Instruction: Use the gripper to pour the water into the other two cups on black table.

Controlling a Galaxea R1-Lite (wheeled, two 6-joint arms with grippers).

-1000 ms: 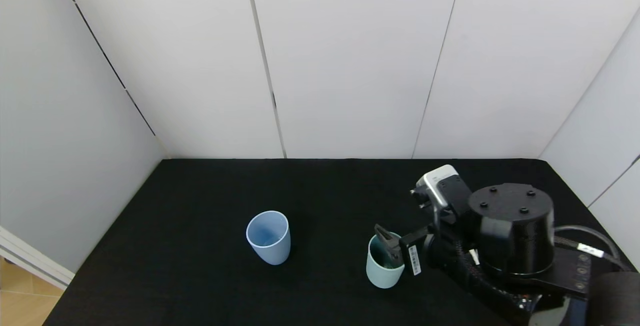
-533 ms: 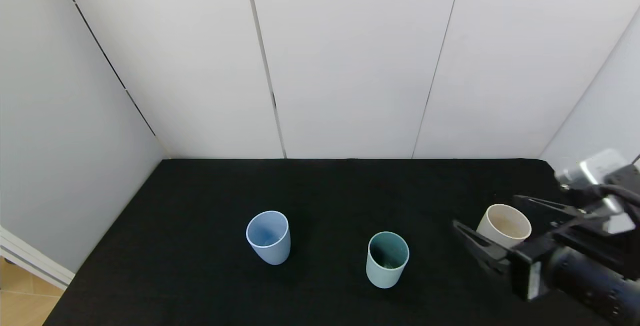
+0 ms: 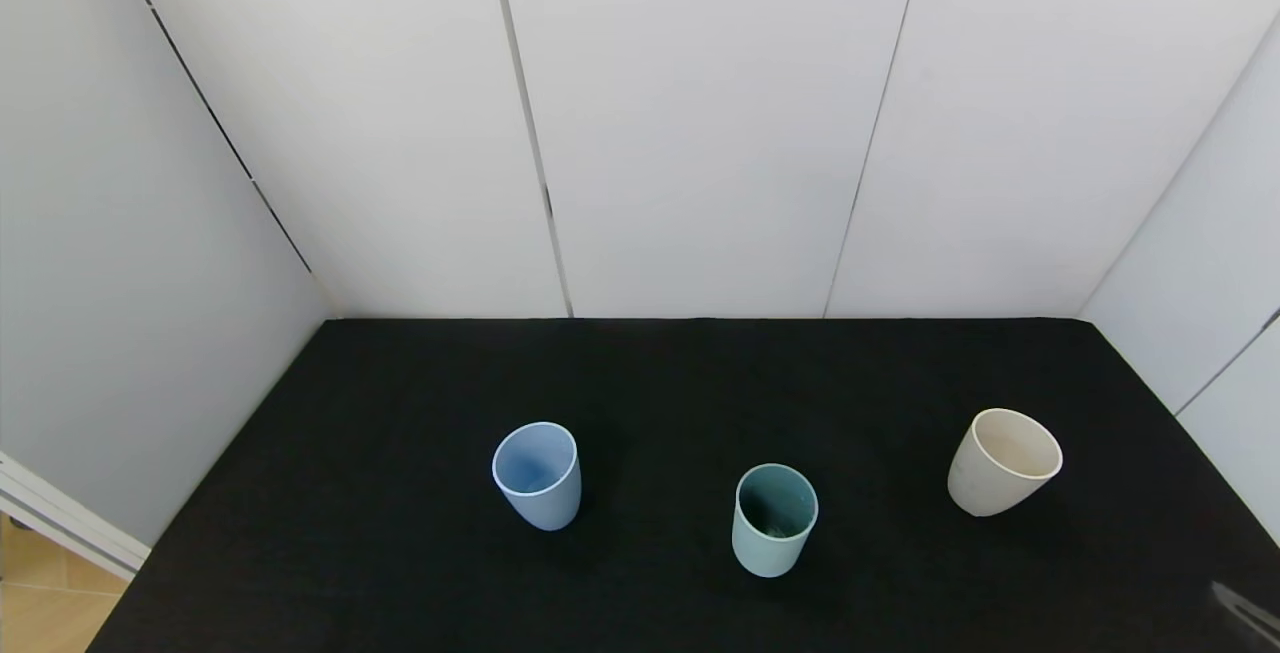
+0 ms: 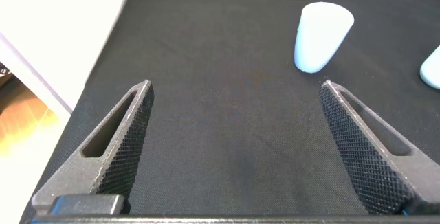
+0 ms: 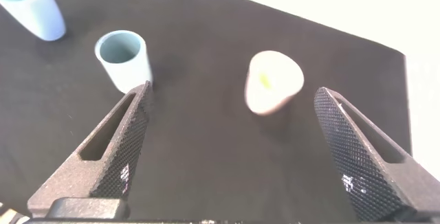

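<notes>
Your right gripper (image 5: 230,155) hangs wide open above the matte black table (image 3: 400,573); the left gripper (image 4: 234,148) (parked, also open) holds nothing. All three tumblers stand free, so you seem between grasps: next, draw the right gripper back, leaving the teal-green plastic tumbler (image 3: 774,520) at six o'clock, between the light blue tumbler (image 3: 538,475) at nine and the cream-beige tumbler (image 3: 1003,461) at three.

Three upright cups, light blue cup (image 3: 537,474), teal cup (image 3: 774,518), cream cup (image 3: 1003,460), stand well apart on the black table (image 3: 400,553), with open lanes between them.
</notes>
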